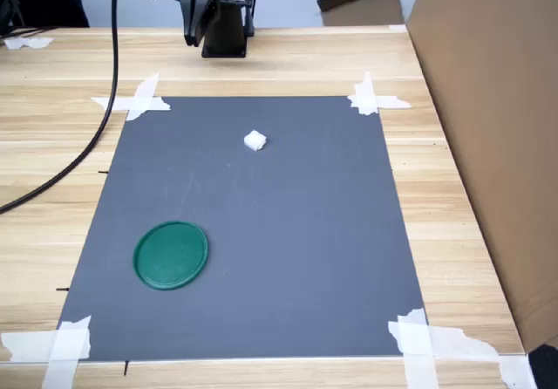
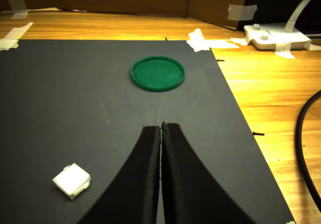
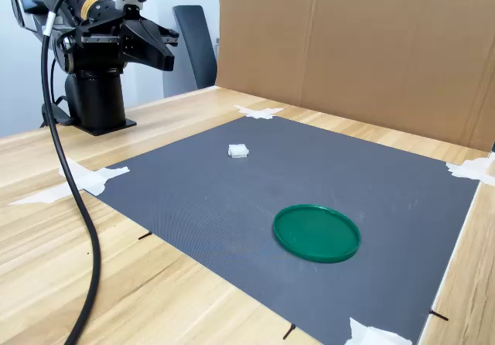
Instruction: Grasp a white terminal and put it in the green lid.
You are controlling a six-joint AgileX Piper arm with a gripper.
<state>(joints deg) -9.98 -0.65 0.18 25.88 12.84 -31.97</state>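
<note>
The white terminal (image 1: 255, 139), a tiny blocky plastic piece, lies alone on the dark grey mat (image 1: 305, 249), well apart from the flat round green lid (image 1: 171, 255). The black end effector (image 2: 161, 128), fingers together and empty, should open, centre above the terminal, then descend.

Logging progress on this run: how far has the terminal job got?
Nothing done yet. The terminal lies loose on the grey mat, apart from the lid, which is empty. The tool is shut on nothing, raised near the arm's base. Still left: open, reach, grasp the terminal, carry it and drop it in the lid.
</note>
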